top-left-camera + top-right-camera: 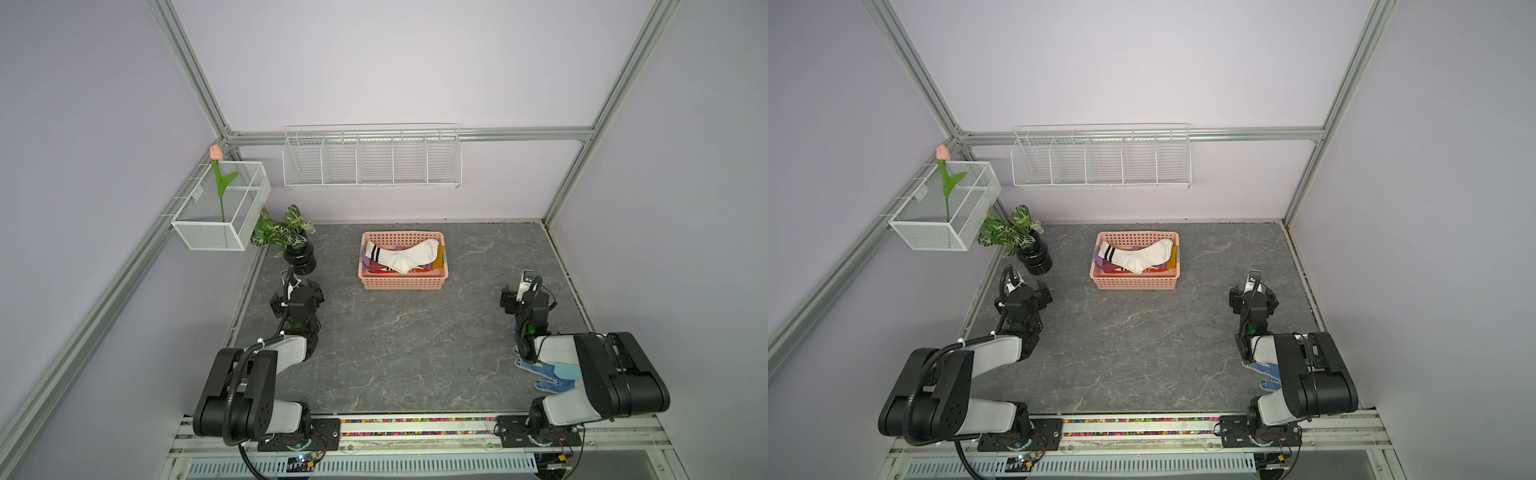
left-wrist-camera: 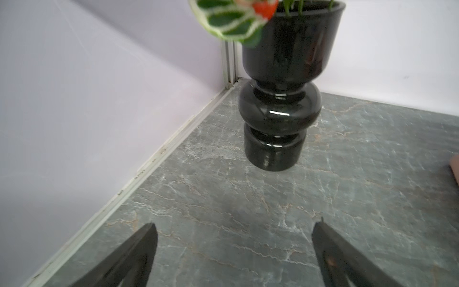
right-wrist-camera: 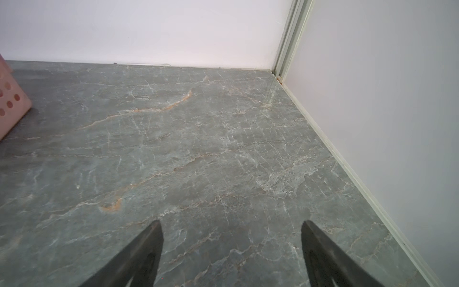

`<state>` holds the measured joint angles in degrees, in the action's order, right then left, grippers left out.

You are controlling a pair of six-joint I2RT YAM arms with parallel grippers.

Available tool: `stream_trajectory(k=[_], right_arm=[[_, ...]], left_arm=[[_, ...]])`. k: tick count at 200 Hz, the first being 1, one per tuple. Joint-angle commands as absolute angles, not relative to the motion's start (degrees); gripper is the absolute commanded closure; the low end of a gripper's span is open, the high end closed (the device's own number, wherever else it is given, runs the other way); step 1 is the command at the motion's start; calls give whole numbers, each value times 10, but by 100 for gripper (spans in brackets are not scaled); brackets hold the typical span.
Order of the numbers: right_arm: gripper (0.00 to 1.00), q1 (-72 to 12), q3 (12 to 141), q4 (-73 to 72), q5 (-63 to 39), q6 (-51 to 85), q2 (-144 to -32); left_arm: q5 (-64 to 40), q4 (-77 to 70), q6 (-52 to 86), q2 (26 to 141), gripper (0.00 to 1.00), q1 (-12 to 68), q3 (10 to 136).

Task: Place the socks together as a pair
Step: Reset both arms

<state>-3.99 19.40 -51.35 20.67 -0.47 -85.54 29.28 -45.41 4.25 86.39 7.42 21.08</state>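
My left gripper (image 2: 233, 229) and right gripper (image 3: 231, 226): jaws spread, empty, well apart from the socks (image 1: 405, 258). Pink basket (image 1: 402, 284): I see them piled inside, a white striped one uppermost.

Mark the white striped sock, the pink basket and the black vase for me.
white striped sock (image 1: 406, 255), in a top view, mid-body, atop the pile.
pink basket (image 1: 401, 283), in a top view, its near wall.
black vase (image 2: 279, 109), left wrist view, its bulging middle.
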Motion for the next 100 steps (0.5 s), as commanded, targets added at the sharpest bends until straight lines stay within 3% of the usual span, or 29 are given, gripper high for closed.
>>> stream_trajectory(k=[1, 19, 43, 100], right_arm=[[11, -24, 188, -609, 156, -18, -904], [12, -23, 197, -553, 171, -3, -883], [11, -22, 198, -555, 173, -3, -887], [11, -27, 188, -584, 168, -15, -891]], left_arm=[[243, -437, 35, 866, 0, 62, 244], [201, -498, 32, 881, 0, 43, 230], [201, -438, 42, 864, 0, 42, 246], [201, -447, 40, 867, 0, 42, 244]])
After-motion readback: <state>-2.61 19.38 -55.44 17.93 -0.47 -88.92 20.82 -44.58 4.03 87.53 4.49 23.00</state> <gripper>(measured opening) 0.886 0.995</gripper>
